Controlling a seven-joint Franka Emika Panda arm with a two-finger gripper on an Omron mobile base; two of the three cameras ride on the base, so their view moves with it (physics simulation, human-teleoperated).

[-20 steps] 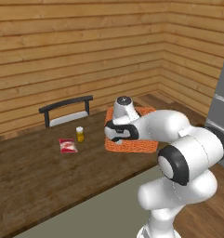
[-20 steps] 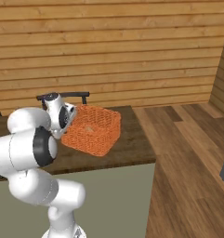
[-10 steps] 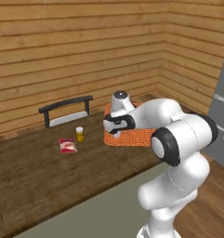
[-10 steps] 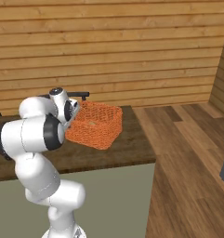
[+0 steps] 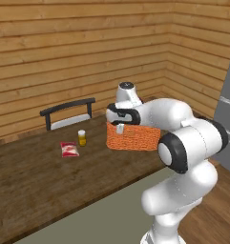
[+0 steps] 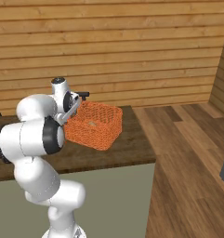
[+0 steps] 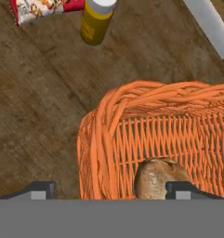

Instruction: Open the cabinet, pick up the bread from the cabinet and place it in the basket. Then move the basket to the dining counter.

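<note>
A: Where the end effector [image 7: 111, 189] hangs, what lies under it?

B: The basket [image 7: 164, 139], resting on the tabletop [image 7: 34, 107]. Its near wall runs between the two fingertips [image 7: 39, 189], which stand wide apart, one outside the wall, one inside, holding nothing.

A: And the bread [image 7: 160, 179]?

B: Inside the basket, just beside the inner fingertip. Beyond the rim stand a yellow bottle [image 7: 97, 21] and a snack packet [image 7: 41, 8].

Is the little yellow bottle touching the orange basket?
Apart. In the hand view, bare dark wood lies between the yellow bottle and the basket rim.
</note>
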